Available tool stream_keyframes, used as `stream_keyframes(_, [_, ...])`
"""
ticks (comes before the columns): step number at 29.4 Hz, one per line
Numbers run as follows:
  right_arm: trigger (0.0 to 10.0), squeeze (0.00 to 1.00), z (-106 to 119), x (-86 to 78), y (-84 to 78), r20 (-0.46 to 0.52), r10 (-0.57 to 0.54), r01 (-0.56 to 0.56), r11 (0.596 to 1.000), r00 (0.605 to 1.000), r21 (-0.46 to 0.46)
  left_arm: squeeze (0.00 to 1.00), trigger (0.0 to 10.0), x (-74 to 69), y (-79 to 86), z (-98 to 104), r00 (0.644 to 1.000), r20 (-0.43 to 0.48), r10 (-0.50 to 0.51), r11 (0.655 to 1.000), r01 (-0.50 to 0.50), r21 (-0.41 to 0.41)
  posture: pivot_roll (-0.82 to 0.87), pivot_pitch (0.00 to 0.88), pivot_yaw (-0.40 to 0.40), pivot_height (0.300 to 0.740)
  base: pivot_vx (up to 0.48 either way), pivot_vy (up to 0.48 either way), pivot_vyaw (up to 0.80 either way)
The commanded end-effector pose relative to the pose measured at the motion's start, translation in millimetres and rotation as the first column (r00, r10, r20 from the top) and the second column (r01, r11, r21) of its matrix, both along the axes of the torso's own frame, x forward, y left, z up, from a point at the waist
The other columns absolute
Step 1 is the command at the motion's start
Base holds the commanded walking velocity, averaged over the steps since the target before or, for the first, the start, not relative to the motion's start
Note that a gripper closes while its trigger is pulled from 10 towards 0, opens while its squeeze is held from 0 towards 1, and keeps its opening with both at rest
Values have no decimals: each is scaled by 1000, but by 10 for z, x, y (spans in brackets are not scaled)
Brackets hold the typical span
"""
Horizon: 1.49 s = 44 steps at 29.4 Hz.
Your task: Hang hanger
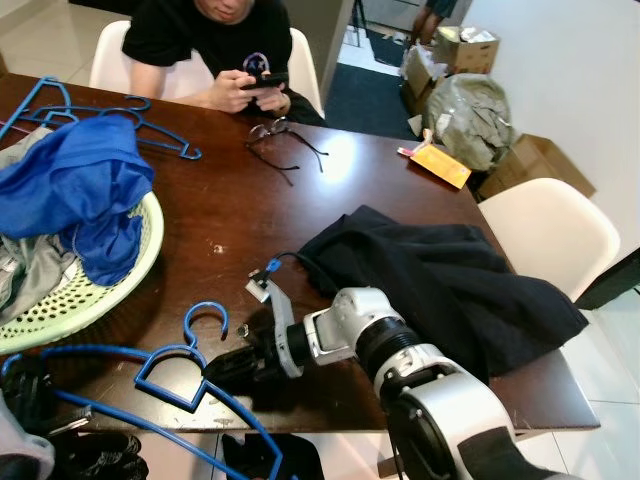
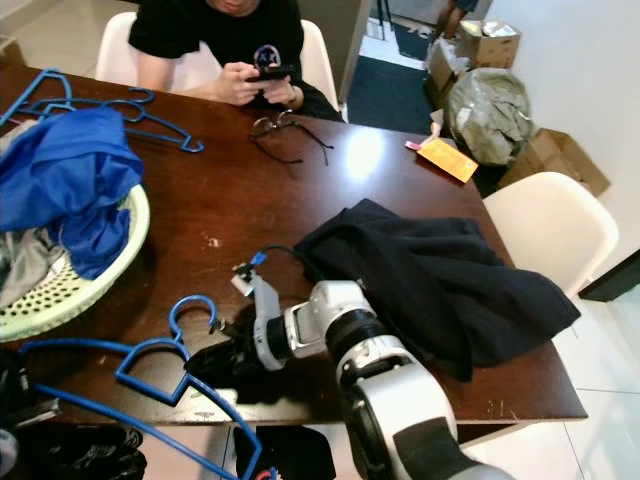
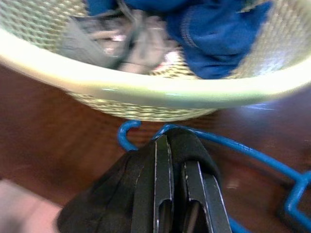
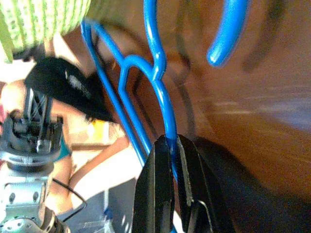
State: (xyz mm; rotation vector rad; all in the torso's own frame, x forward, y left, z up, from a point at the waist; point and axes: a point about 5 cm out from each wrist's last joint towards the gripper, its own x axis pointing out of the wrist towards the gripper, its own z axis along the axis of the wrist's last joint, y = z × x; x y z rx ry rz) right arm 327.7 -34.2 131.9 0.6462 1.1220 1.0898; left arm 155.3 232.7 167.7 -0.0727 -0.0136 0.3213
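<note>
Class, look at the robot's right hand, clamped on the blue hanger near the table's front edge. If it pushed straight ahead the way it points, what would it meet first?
Probably the green laundry basket. The right hand points toward the robot's left along the blue hanger; depth is uncertain.

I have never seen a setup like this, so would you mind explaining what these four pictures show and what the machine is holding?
This is a humanoid robot with two silver arms ending in black two-finger grippers. The two wide pictures come from cameras in its head, looking down at a brown table. The other two come from cameras on its wrists.

On the table lie a green laundry basket of clothes, a black garment, more blue hangers and glasses. A person sits opposite with a phone.

The right gripper is shut on a blue hanger at the near table edge. The left gripper is closed on black cloth beside the same hanger, near the basket.
</note>
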Motion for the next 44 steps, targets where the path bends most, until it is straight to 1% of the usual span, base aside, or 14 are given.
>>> stream_keyframes(1, [0,0,65,64,-138,42,-5,5,1000,999,4,0,10000,57,-169,36,994,37,-105,993,107,-43,238,98,-191,735,0,0,0])
stream_keyframes(3, [0,0,65,64,-138,42,-5,5,1000,999,4,0,10000,57,-169,36,994,37,-105,993,107,-43,238,98,-191,735,0,0,0])
stream_keyframes(4, [0,0,188,195,-472,151,-25,33,998,988,-51,0,10000,79,-226,46,988,39,-150,987,151,-48,233,96,-181,735,0,0,0])
stream_keyframes(6, [0,0,310,280,-718,237,-34,59,993,971,-99,0,10000,86,-238,49,985,40,-165,985,167,-51,232,96,-180,735,0,0,0])
stream_keyframes(13, [0,0,532,389,-1011,347,-84,137,982,934,-133,0,10000,98,-251,46,983,42,-178,982,180,-54,227,94,-176,735,0,0,0])
stream_keyframes(16, [0,0,826,529,-1223,483,-225,289,956,846,-60,0,10000,124,-269,35,981,40,-191,980,193,-51,219,88,-168,735,0,0,0])
stream_keyframes(18, [0,0,826,529,-1223,483,-225,289,956,846,-60,0,10000,124,-269,35,981,40,-191,980,193,-51,219,88,-168,735,0,0,0])
stream_keyframes(21, [0,0,1017,636,-1303,606,-348,418,908,716,29,0,10000,144,-280,23,978,35,-205,978,206,-42,219,86,-160,735,0,0,0])
stream_keyframes(26, [0,0,1015,643,-1131,693,-363,453,889,622,59,0,10000,156,-272,9,977,28,-210,977,211,-31,218,86,-152,735,0,0,0])
stream_keyframes(29, [0,0,957,612,-990,780,-363,549,835,511,29,0,10000,167,-262,-7,977,22,-212,977,213,-24,218,86,-151,735,0,0,0])
stream_keyframes(35, [0,0,917,609,-1206,831,-287,692,705,476,-152,0,10000,177,-241,-29,977,16,-214,976,215,-23,197,87,-137,735,0,0,0])
stream_keyframes(37, [0,0,917,609,-1206,831,-287,692,705,476,-152,0,10000,177,-241,-29,977,16,-214,976,215,-23,197,87,-137,735,0,0,0])
stream_keyframes(39, [0,0,934,596,-1417,872,-258,775,602,417,-192,0,10000,187,-235,-42,976,14,-217,976,217,-25,186,88,-132,735,0,0,0])
stream_keyframes(44, [0,0,876,500,-1547,892,-233,826,517,387,-223,0,10000,203,-231,-53,975,13,-223,974,223,-25,181,88,-124,735,0,0,0])
